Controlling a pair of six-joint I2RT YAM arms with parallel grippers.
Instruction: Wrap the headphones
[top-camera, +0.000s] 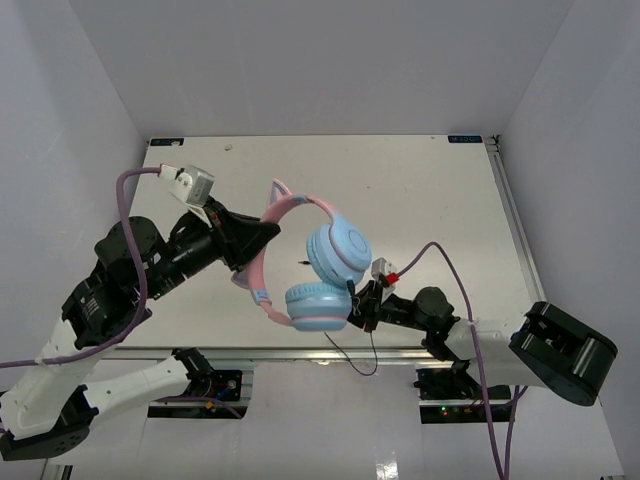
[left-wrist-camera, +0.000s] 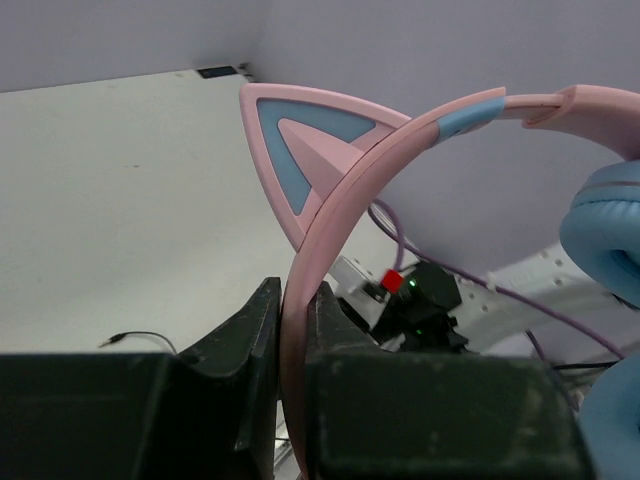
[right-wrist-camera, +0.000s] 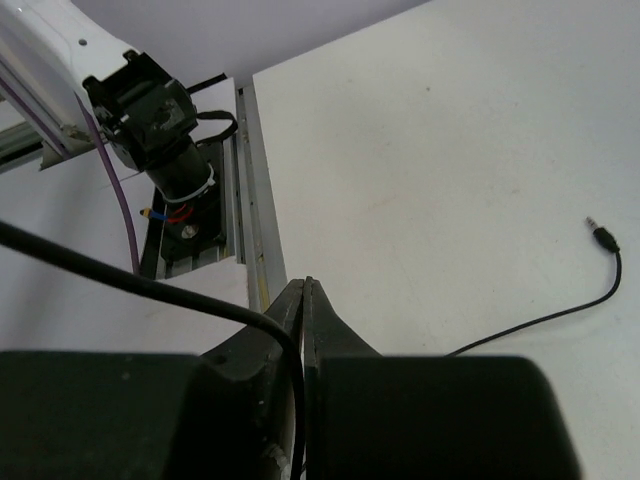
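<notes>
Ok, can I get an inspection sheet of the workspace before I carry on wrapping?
Surface: white table, no spills seen.
Job's things: headphones, with the pink headband pinched in the left tool. The black audio cord runs into the right tool, and its plug lies on the table.
Clutter: nothing seen.
Grippers: left tool shut on the headband; right tool shut on the audio cord.
Cables: a purple arm cable loops off each wrist.
Surroundings: white walls on three sides.
</notes>
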